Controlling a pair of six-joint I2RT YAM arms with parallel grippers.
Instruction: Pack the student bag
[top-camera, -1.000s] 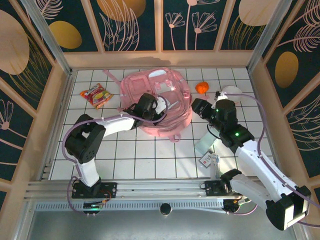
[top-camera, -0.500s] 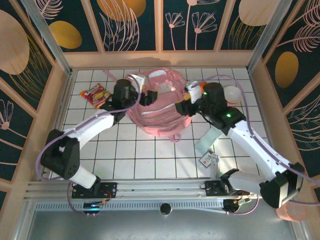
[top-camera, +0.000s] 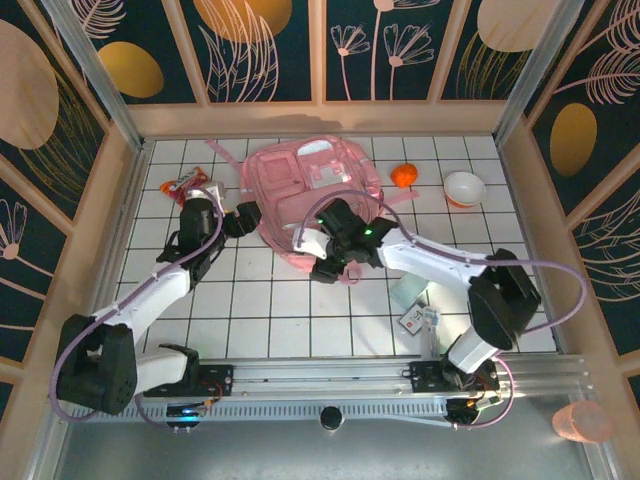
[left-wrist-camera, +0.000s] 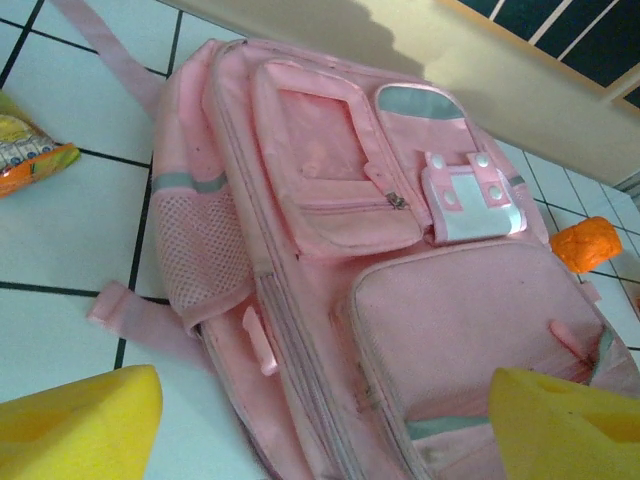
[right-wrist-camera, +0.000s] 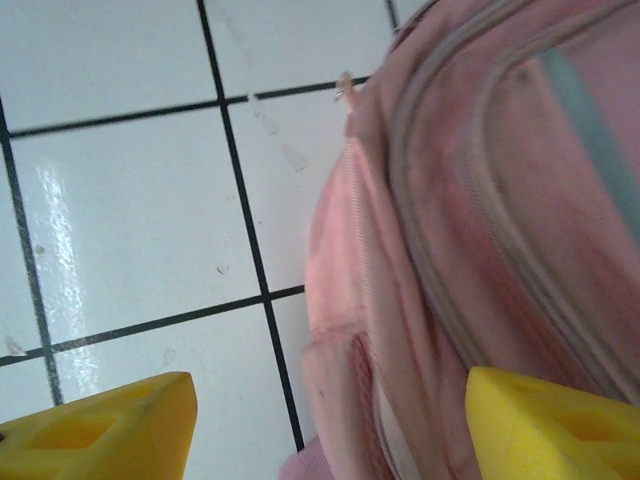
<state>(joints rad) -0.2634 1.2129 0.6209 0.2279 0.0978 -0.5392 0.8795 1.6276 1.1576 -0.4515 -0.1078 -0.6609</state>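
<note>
the student bag (top-camera: 310, 190) lies flat, front side up, at the far middle of the table (top-camera: 260, 310). its pockets look zipped shut, and what is inside i cannot tell. the left gripper (top-camera: 241, 218) is spread wide at the bag's left side, the right gripper (top-camera: 325, 260) spread wide at its near edge, both holding nothing. to do this step well, i think one gripper should press the fabric down while the other finds a zipper tab. the white bowl (top-camera: 464, 188) near the far right corner looks empty.

High overhead view; wrist views close on bag (top-camera: 300, 180)
</note>
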